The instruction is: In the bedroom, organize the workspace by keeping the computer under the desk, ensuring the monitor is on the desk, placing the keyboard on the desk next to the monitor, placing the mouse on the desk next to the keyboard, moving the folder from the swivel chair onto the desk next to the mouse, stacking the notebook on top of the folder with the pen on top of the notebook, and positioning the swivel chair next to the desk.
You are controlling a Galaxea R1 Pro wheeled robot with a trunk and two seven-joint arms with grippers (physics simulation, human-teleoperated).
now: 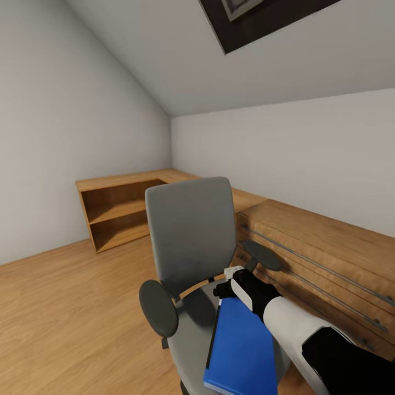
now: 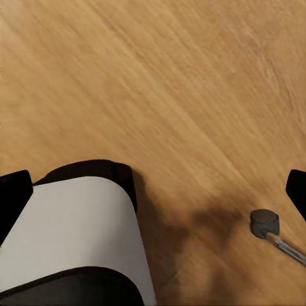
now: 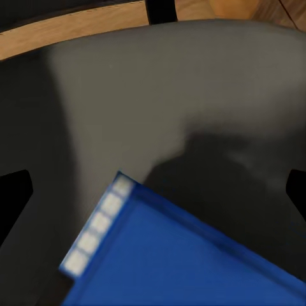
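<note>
The grey swivel chair [image 1: 189, 230] with black armrests stands on the wood floor, its back toward the far wall. A bright blue folder [image 1: 241, 348] lies flat on its seat. My right gripper [image 1: 224, 288] hovers over the folder's far end, just in front of the backrest. In the right wrist view the right gripper [image 3: 153, 191] is open, its dark fingertips [image 3: 14, 194] wide apart, and the folder [image 3: 185, 261] with its pale spine strip reaches in between them over the grey seat [image 3: 159, 95]. My left gripper [image 2: 153, 191] is open above bare floor.
A low wooden shelf unit [image 1: 118, 211] stands at the back left, and a wooden drawer unit [image 1: 323, 258] runs along the right wall close to the chair. A black chair caster [image 2: 264, 223] on a chrome leg and part of my white body [image 2: 70, 236] show over the floor.
</note>
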